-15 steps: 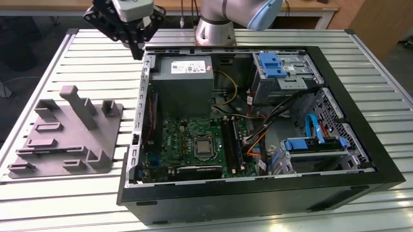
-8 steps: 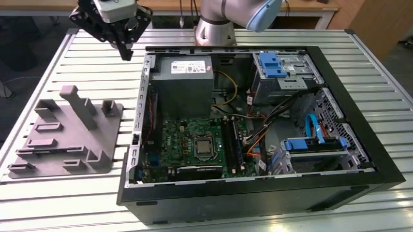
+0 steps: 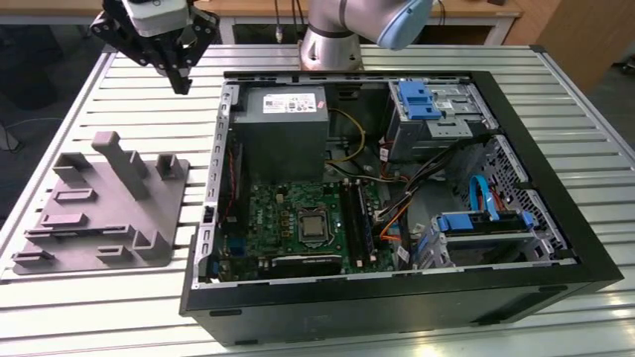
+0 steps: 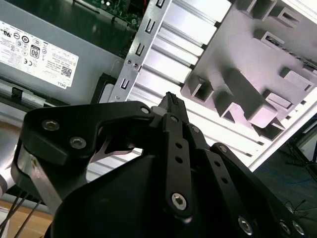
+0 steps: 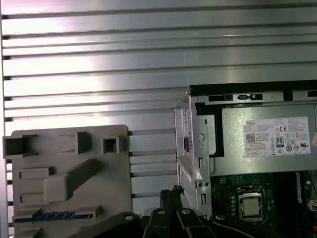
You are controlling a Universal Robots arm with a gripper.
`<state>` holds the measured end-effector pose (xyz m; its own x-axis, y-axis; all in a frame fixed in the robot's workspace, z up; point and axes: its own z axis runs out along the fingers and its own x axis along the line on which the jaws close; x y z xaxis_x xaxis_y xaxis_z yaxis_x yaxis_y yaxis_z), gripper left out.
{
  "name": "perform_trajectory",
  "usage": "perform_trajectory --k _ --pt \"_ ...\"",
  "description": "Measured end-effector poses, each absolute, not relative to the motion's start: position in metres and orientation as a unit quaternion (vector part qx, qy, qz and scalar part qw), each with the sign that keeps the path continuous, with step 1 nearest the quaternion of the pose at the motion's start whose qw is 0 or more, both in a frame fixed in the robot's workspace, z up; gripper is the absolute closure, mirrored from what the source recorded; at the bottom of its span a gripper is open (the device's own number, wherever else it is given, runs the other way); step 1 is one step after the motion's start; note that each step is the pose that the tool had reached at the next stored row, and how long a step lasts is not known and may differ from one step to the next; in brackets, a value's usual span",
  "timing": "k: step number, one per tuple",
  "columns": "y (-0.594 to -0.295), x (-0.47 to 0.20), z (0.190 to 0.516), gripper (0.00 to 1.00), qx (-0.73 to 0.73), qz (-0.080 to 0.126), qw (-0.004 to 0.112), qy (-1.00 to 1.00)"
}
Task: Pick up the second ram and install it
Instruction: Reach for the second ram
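Observation:
My gripper (image 3: 181, 83) hangs above the slatted table, between the grey slotted plate (image 3: 100, 212) and the far corner of the open computer case (image 3: 397, 290), toward the exterior view's left. Its black fingers (image 4: 171, 101) meet at the tips and hold nothing; their tips also show in the first wrist view (image 5: 171, 192). A thin, dark bluish strip (image 5: 54, 216) stands on its edge in a long slot of the grey plate (image 5: 69, 163); it looks like the second ram. Inside the case, long dark memory slots (image 3: 353, 216) run beside the processor socket (image 3: 311, 225).
The grey power supply box (image 3: 282, 123) fills the case's far corner nearest the gripper. Blue-latched drive cages (image 3: 429, 100) and loose cables sit toward the exterior view's right. The arm's base (image 3: 332, 44) stands behind the case. Upright posts (image 3: 124, 160) rise from the plate.

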<state>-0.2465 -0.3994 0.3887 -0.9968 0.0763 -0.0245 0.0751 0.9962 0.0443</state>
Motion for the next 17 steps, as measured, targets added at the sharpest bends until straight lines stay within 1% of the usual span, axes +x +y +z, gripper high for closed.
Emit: perform_trajectory --k 17 --pt "-0.404 -0.268 0.385 0.9 0.038 0.022 0.013 0.999"
